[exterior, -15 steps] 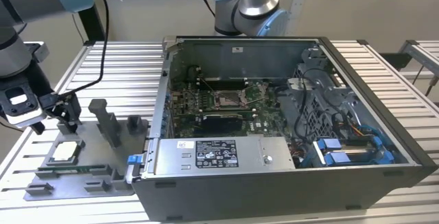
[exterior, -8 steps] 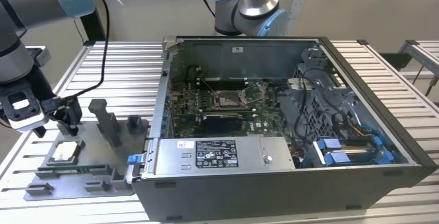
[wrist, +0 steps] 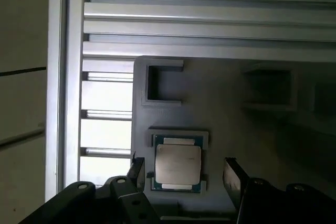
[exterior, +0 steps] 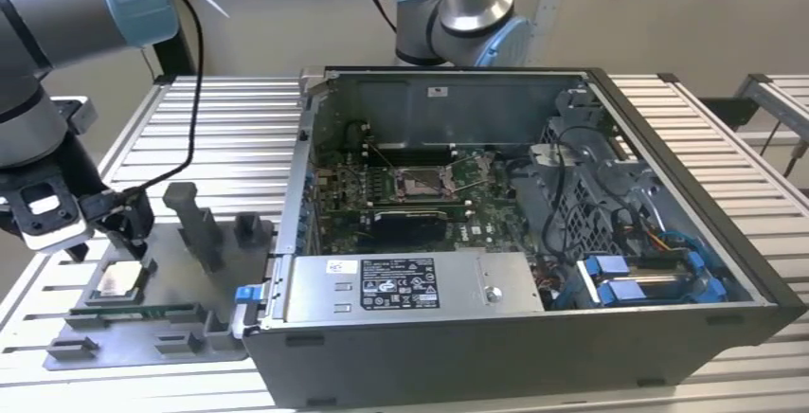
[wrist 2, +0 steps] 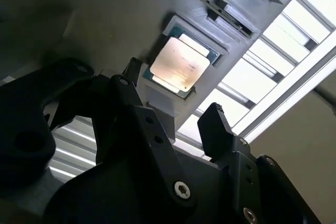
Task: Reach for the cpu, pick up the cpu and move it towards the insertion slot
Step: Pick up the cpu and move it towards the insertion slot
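Gripper (exterior: 104, 241) wide open, nothing held, poised above cpu (exterior: 116, 280). Cpu seated in tray (exterior: 133, 345) pocket, lower left of exterior view. Risk judged: jaws closed off-centre, cpu tilted, jammed against pocket wall, or dropped.

The cpu (wrist: 178, 164), a flat square chip with a pale silvery face and green rim, lies flat in a grey tray pocket (wrist: 202, 136) just below the pincer (exterior: 108, 245), between its 2 spread fingers. The insertion slot (exterior: 422, 182), a shiny square frame, lies well apart from the pincer.
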`<state>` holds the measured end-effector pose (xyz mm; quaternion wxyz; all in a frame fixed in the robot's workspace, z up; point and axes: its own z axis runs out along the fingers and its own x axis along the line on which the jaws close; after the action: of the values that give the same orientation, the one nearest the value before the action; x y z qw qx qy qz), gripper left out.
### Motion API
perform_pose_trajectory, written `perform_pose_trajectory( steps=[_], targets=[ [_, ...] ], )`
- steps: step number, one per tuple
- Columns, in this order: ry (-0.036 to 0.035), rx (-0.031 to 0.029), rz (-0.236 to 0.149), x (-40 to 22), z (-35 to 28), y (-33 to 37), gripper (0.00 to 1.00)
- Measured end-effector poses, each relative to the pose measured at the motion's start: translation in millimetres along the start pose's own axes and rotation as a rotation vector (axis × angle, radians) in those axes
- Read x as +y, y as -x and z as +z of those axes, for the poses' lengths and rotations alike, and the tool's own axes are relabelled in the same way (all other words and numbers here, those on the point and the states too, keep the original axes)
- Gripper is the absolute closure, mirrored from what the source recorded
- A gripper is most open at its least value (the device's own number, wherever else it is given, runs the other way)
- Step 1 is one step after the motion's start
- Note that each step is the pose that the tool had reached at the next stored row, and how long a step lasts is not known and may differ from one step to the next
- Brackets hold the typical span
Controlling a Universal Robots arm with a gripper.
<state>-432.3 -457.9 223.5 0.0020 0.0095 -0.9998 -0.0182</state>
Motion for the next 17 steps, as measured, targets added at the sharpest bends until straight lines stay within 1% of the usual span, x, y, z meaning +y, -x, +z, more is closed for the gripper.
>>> perform_pose_trajectory(
  steps=[11,17],
  targets=[
    [0.0001,-0.0002,0.0,-3.3,17.4,-1.4,0.0],
    [0.0,-0.0001,0.0,-4.5,25.6,-2.6,0.0]
  ],
)
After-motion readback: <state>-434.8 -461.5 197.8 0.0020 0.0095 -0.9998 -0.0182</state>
